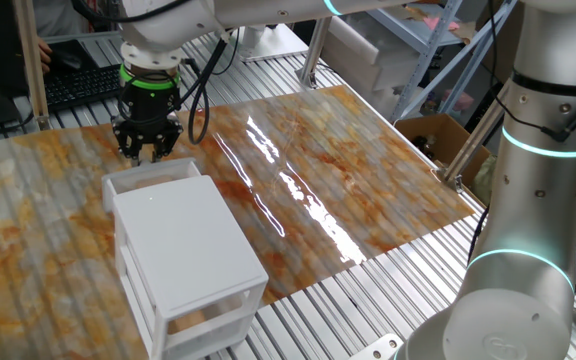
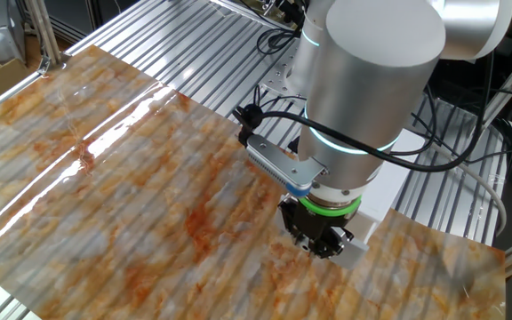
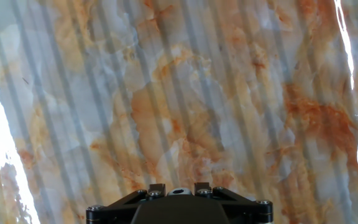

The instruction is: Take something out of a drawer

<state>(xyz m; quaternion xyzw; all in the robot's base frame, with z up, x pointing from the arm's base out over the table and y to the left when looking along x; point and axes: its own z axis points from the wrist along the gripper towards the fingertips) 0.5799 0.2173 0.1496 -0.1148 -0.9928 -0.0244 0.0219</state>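
The single silver-grey robot arm [image 1: 528, 190] rises in thick cylindrical segments ringed with glowing teal bands and reaches across the scene, its forearm running level before the wrist turns down. The wrist [image 1: 150, 82] carries a bright green collar above the black two-finger gripper [image 1: 146, 150], which points straight down. Its short dark fingers [image 1: 133, 148] stand drawn in close together, with the drawer's small grey handle between them. In the other fixed view the gripper [image 2: 324, 242] hangs below the broad grey wrist housing, black cables looping beside it
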